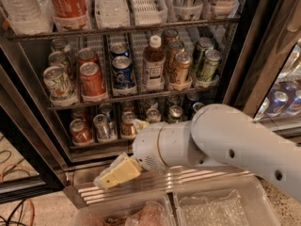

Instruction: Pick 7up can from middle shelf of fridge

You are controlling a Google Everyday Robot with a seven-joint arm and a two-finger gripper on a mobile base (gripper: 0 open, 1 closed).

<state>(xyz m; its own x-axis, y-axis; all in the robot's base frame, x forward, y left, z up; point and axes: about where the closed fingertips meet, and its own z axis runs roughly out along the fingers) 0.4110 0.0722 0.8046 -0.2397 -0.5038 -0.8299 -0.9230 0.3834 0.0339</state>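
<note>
Red cola can (92, 79) beside blue can (122, 72)

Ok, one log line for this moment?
phase: approach, no grasp yet | gripper: low, at fridge base, below-right of can | 7up can: upright, front-left of middle shelf, untouched

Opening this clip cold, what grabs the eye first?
The big white arm fills the lower right, its yellowish gripper hanging low at the foot of the fridge. Behind it, the middle shelf is packed with drinks, the 7up can at its far left beside a red cola can.
</note>
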